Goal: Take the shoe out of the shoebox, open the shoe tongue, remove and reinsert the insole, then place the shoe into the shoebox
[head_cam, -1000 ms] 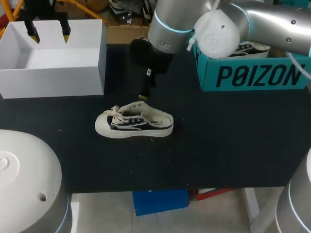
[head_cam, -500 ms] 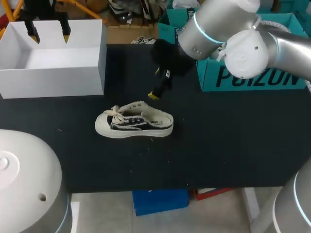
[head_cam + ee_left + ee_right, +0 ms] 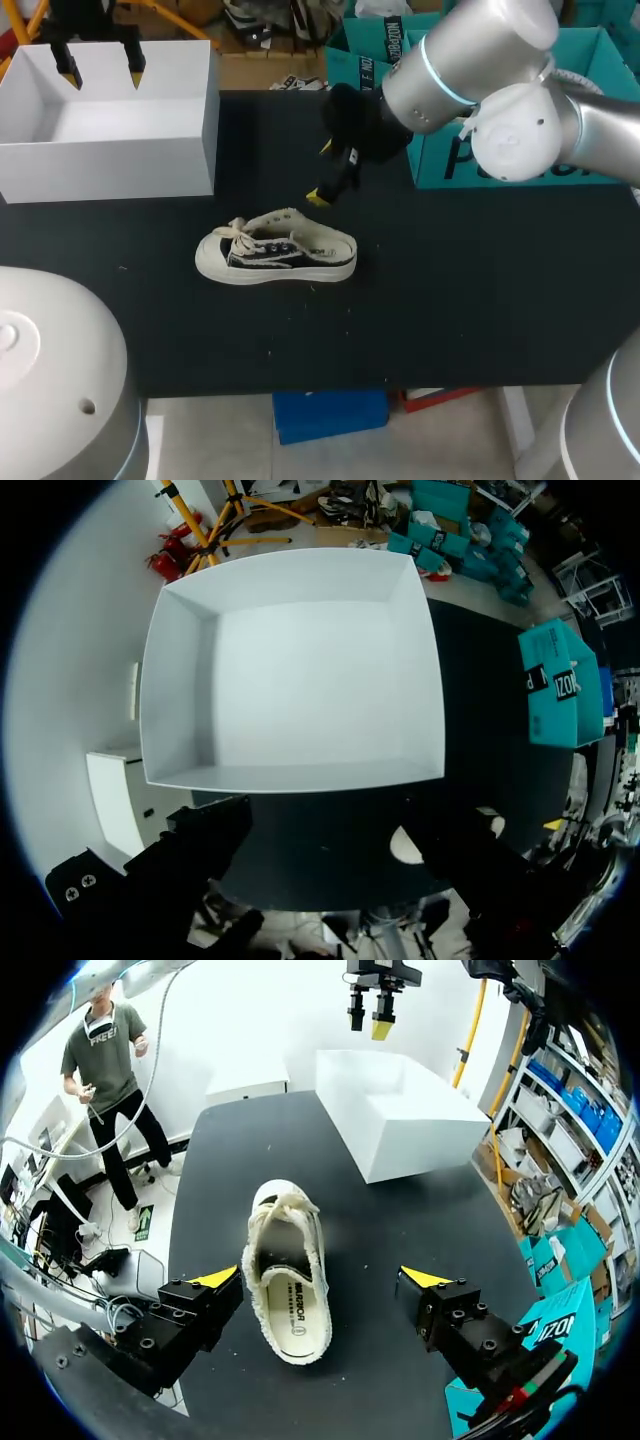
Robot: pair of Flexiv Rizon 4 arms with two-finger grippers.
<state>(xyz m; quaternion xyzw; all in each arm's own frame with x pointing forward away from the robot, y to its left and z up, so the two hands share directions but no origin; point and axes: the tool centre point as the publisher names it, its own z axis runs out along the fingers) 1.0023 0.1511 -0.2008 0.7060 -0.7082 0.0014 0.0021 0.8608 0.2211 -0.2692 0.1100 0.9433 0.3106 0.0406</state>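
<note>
At the left of the black counter point(image 3: 450, 300) a white shoebox point(image 3: 110, 130) is set, open at the top. The left tool point(image 3: 100, 72) is held above its far wall, with the two yellow-tipped fingers spread well apart and nothing between them. In the left wrist view the shoebox point(image 3: 300, 680) is seen from straight above, its white floor and four walls in full sight, and the dark fingers point(image 3: 195, 845) are set wide at either side.

Near the middle of the counter the shoe point(image 3: 277, 250) is laid upright on its sole, well apart from the shoebox, with the toe turned to the left and the laces tied at the front. In the right wrist view the shoe point(image 3: 288, 1280) is seen from the heel end, and a pale insole point(image 3: 292, 1325) is seen lying inside it.

The right tool point(image 3: 320, 172) is held above the counter, just behind the heel end of the shoe (no contact is seen). Its fingers are spread wide, with nothing gripped.

At the right, behind the right arm, a teal box point(image 3: 432, 165) is set on the counter.
</note>
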